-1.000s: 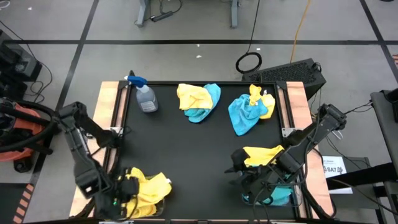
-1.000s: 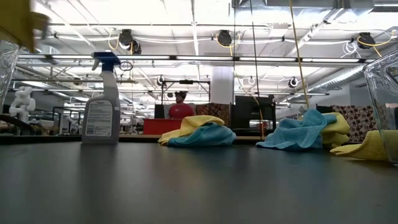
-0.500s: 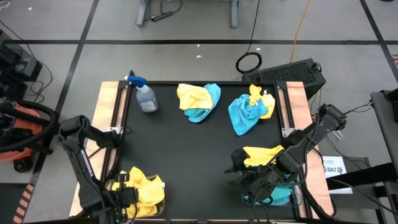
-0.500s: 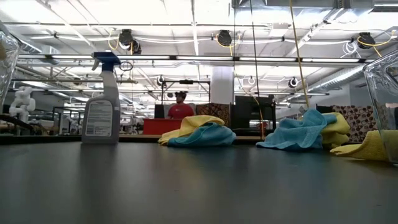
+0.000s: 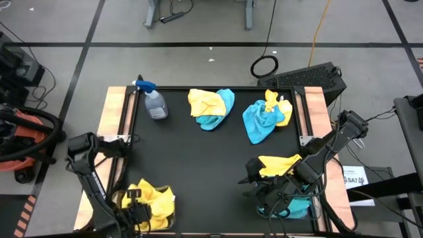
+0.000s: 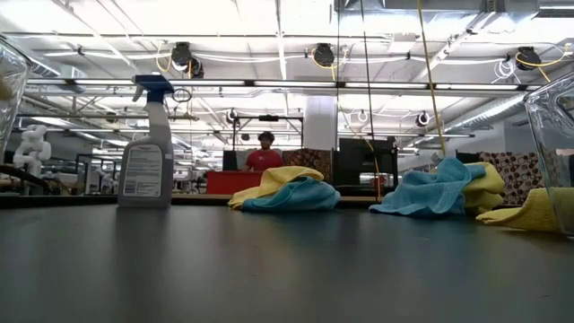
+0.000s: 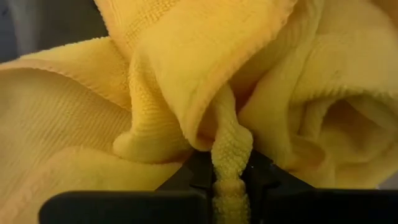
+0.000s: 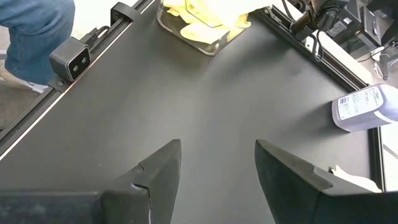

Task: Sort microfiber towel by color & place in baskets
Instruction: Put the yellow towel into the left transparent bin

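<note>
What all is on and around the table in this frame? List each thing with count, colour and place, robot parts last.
yellow towels in left basket: a bunched pile, count unclear, near-left corner
left basket: one, clear, near-left corner
mixed pile: yellow and turquoise towels tangled, far centre
second mixed pile: mostly turquoise with yellow, far right
loose yellow towel: one, right side, beside the right basket
turquoise towel in right basket: at least one, near-right corner
spray bottle: one, clear with blue trigger, far left, upright
people: two, one in a red top in the room behind the table, one in blue jeans at the near edge
left gripper: jaws pinching a fold of yellow towel over the left basket
right gripper: jaws open, empty, by the right basket
</note>
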